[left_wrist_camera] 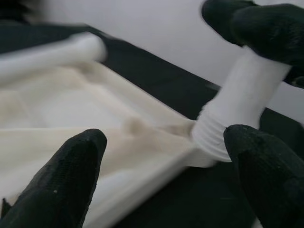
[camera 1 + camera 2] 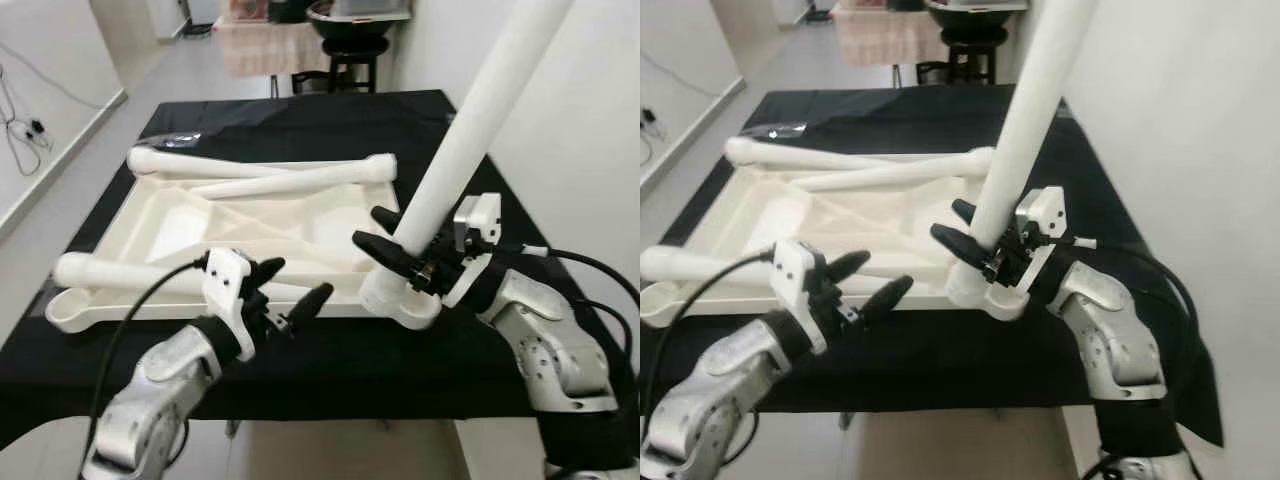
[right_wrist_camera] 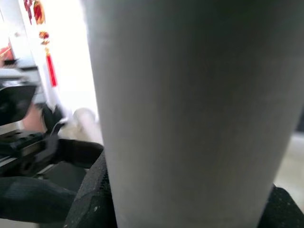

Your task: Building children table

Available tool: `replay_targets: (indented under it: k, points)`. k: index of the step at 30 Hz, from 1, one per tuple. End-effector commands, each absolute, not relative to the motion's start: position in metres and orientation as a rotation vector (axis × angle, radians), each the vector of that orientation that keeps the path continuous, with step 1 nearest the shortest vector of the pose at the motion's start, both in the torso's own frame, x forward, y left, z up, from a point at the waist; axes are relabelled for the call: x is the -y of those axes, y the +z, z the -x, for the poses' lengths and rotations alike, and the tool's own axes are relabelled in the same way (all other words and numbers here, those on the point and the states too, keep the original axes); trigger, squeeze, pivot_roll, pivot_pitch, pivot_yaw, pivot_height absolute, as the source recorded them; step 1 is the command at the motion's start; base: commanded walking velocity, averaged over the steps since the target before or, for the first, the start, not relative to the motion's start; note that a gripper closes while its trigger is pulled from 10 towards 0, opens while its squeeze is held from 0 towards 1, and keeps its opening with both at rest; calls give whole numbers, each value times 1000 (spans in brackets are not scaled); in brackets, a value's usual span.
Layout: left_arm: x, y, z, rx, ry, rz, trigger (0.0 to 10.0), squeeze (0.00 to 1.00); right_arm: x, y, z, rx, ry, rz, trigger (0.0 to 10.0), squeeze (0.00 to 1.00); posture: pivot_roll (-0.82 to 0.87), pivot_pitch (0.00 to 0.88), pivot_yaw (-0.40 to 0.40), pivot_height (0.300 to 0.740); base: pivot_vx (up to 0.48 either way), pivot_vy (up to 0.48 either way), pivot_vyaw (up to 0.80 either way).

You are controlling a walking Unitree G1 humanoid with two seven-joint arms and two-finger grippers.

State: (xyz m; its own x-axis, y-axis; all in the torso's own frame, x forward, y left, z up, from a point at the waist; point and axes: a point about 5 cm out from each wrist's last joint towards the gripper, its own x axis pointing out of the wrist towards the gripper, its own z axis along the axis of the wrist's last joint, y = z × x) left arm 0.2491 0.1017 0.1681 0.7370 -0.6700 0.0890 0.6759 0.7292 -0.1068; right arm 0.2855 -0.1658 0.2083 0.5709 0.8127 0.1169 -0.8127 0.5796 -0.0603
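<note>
Partly cropped: leg (image 2: 455, 150) top, right hand (image 2: 393, 243) clamping.

Black cloth (image 2: 300, 115): covers the work surface
Stool (image 2: 352, 58): dark, far, beyond the cloth
Pink-draped table (image 2: 262, 42): far, left of the stool
Cables (image 2: 20, 130): on the wall, far left

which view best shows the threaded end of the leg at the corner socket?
Left wrist view: the threaded end meets the tabletop's corner socket, close up. In the eye views the right gripper partly blocks it; the right wrist view gives bare shaft.
</note>
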Motion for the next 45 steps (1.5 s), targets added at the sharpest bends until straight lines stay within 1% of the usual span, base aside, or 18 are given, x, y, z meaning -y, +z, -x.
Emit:
replay_targets:
  k: [1, 5, 15, 17, 19, 24, 25, 27, 28, 30, 38, 40, 42, 43, 44, 45]
  points:
    - [-103, 161, -243, 8, -749, 94, 10000, 0, 157, 212, -281, 145, 1019, 7, 10000, 0, -21, 150, 16, 740, 0, 0, 0]
    - [-105, 156, -237, -10, -745, 75, 10000, 0, 152, 212, -281, 132, 1067, 12, 10000, 0, -15, 159, 9, 740, 0, 0, 0]
    - [-110, 154, -232, -16, -705, 13, 10000, 0, 140, 222, -286, 149, 1129, 1, 10000, 0, -14, 183, -2, 740, 0, 0, 0]
    - [-115, 154, -233, -10, -629, 4, 10000, 0, 133, 229, -292, 176, 1143, -19, 10000, 0, -11, 199, -8, 740, 0, 0, 0]
    - [-115, 154, -233, -10, -629, 4, 10000, 0, 133, 229, -292, 176, 1143, -19, 10000, 0, -11, 199, -8, 740, 0, 0, 0]
    - [-121, 158, -229, 6, -524, -22, 10000, 0, 127, 236, -305, 202, 1131, -32, 10000, 0, 0, 220, -14, 740, 0, 0, 0]
    - [-121, 158, -229, 6, -524, -22, 10000, 0, 127, 236, -305, 202, 1131, -32, 10000, 0, 0, 220, -14, 740, 0, 0, 0]
    - [-119, 159, -218, 2, -544, -28, 0, 0, 128, 240, -313, 213, 1120, -31, 10000, 0, 18, 238, -13, 740, 0, 0, 0]
    - [-119, 159, -218, 2, -544, -28, 0, 0, 128, 240, -313, 213, 1120, -31, 10000, 0, 18, 238, -13, 740, 0, 0, 0]
    - [-115, 158, -204, -15, -603, -55, 0, 0, 130, 244, -318, 222, 1132, -28, 10000, 0, 33, 253, -7, 740, 0, 0, 0]
    - [-115, 158, -198, -23, -618, -73, 0, 0, 129, 247, -317, 235, 1170, -48, 10000, 0, 41, 266, 8, 740, 0, 0, 0]
    - [-117, 156, -197, -40, -599, -82, 0, 0, 123, 249, -313, 250, 1216, -70, 10000, 0, 44, 269, 22, 740, 0, 0, 0]
    - [-117, 156, -197, -40, -599, -82, 0, 0, 123, 249, -313, 250, 1216, -70, 10000, 0, 44, 269, 22, 740, 0, 0, 0]
    - [-120, 154, -198, -56, -567, -71, 0, 0, 117, 248, -311, 251, 1230, -53, 10000, 0, 48, 269, 21, 740, 0, 0, 0]
    - [-120, 154, -198, -56, -567, -71, 0, 0, 117, 248, -311, 251, 1230, -53, 10000, 0, 48, 269, 21, 740, 0, 0, 0]
    - [-124, 153, -199, -67, -526, -64, 0, 0, 109, 248, -310, 263, 1241, -49, 10000, 0, 54, 268, 21, 740, 0, 0, 0]
